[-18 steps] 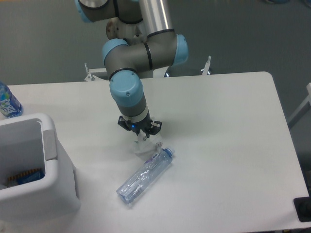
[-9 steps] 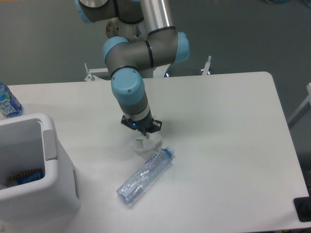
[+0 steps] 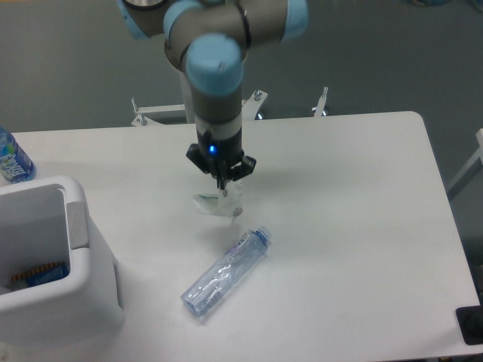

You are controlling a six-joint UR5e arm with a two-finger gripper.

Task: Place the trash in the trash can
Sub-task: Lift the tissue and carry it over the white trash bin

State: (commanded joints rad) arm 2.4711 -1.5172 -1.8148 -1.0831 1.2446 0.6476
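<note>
The gripper [image 3: 224, 186] has risen with the paper wrapper [image 3: 217, 204] pinched between its jaws, off the table [image 3: 355, 211].

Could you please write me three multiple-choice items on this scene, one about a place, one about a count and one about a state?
1. Where does the crushed clear bottle lie?
A. on the table
B. in the bin
C. in the gripper

2. How many bottles show?
A. one
B. two
C. four

3. What is the gripper doing?
A. hanging open
B. gripping the bin rim
C. holding the paper wrapper

Answers:
1 A, it rests on the tabletop, right of the bin.
2 B, the clear one plus a blue-labelled bottle at the left edge.
3 C, the wrapper hangs from its fingers.
</note>
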